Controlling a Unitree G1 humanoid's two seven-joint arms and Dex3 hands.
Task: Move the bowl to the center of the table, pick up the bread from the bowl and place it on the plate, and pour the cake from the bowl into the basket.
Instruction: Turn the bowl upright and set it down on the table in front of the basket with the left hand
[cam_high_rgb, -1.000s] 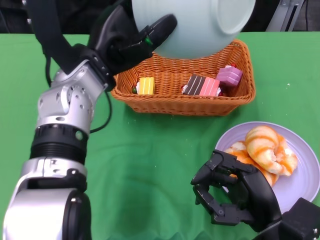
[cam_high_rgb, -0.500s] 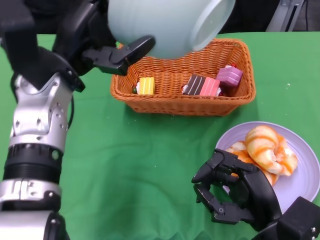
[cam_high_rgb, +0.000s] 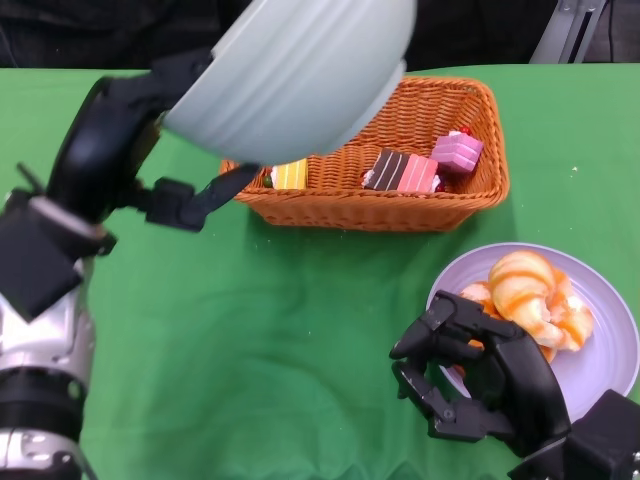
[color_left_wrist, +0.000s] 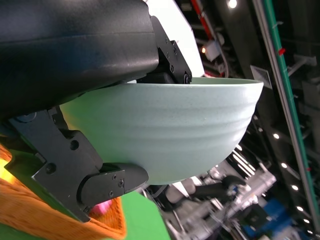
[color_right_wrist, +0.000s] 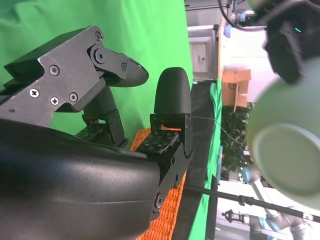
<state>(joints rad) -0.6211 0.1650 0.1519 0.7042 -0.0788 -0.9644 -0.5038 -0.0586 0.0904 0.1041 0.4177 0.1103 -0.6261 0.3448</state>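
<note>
Looking down from the head view, the left hand (cam_high_rgb: 120, 150) grips a pale green ribbed ceramic bowl (cam_high_rgb: 290, 75), raised and tilted above the left end of the woven orange wicker basket (cam_high_rgb: 440, 205). One black finger reaches under the bowl's wall. Inside the basket lie three small cake pieces: a yellow layered cake slice (cam_high_rgb: 291, 174), a brown-and-pink striped cake slice (cam_high_rgb: 402, 171) and a pink cube cake (cam_high_rgb: 457, 152). On the green cloth-covered table (cam_high_rgb: 280, 330), nearer the robot and to the right, a round lilac plate (cam_high_rgb: 600, 370) carries orange-glazed, twisted bread rolls (cam_high_rgb: 530, 290). The right hand (cam_high_rgb: 480, 375) sits just beside the plate's left rim, fingers curled inward with nothing in them.

From the right wrist view, the same right hand's matte black fingers (color_right_wrist: 170, 95) show screw heads and rounded tips, bent close with nothing between them. Only this view shows the bowl's underside (color_right_wrist: 287, 155), a flat circular foot ring, hanging well above the cloth.

From the left wrist view, the bowl's outer wall (color_left_wrist: 170, 130) fills the picture, smooth with shallow horizontal ridges. The left hand's fingers (color_left_wrist: 100, 182) pinch it, one outside and one inside over the rim. A corner of the basket weave (color_left_wrist: 35, 215) shows beneath.
</note>
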